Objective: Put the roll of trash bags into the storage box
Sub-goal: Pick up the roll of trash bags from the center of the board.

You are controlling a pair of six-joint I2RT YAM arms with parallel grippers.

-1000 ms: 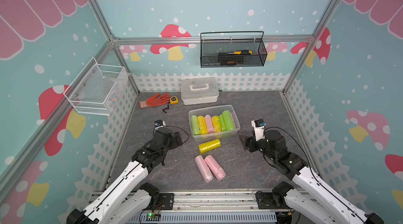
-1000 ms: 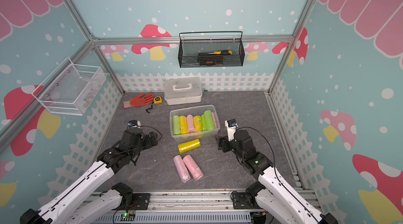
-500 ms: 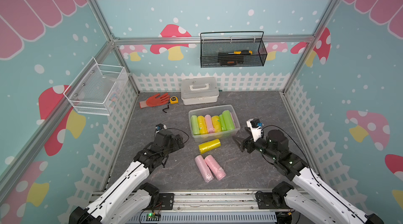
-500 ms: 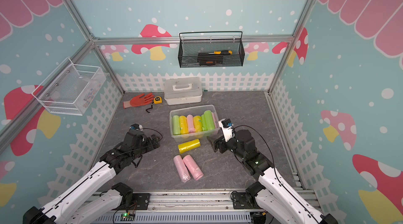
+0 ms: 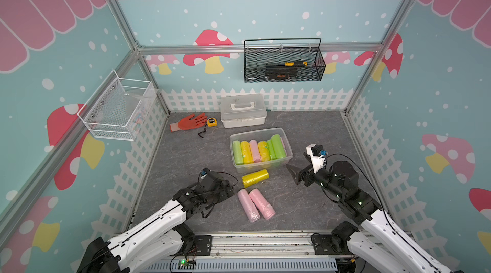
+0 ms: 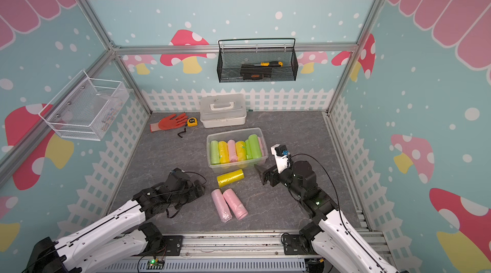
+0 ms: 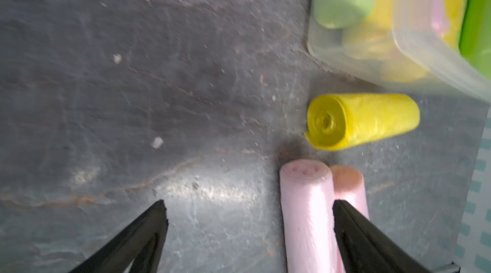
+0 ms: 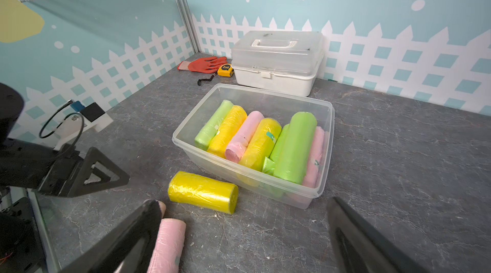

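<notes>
In both top views the storage box (image 5: pixel 255 131) sits mid-table and already holds a row of green, yellow and pink rolls. Three rolls lie outside it. A yellow roll (image 5: pixel 255 178) is just beside the box's front wall, at 6 o'clock. A pair of pink rolls (image 5: pixel 261 204), touching side by side, is at 6 o'clock from the yellow one.

The left gripper (image 7: pixel 249 205) stands at 10 o'clock of the pink pair, jaws spread wide and empty. In the left wrist view the nearer pink roll lies between its fingers, close to one of them; whether they touch is unclear. The right gripper (image 8: pixel 243 204) is at 3 o'clock of the yellow roll, likewise wide apart and holding nothing.

Each roll looks light. It is thin film wound tight, so probably firm as a whole, yielding at the skin, and glossy enough to slip. Being round, it would likely roll away under a nudge. The soundest hold is probably across the barrel at mid-length, with a moderate squeeze. Nothing here seems breakable.
</notes>
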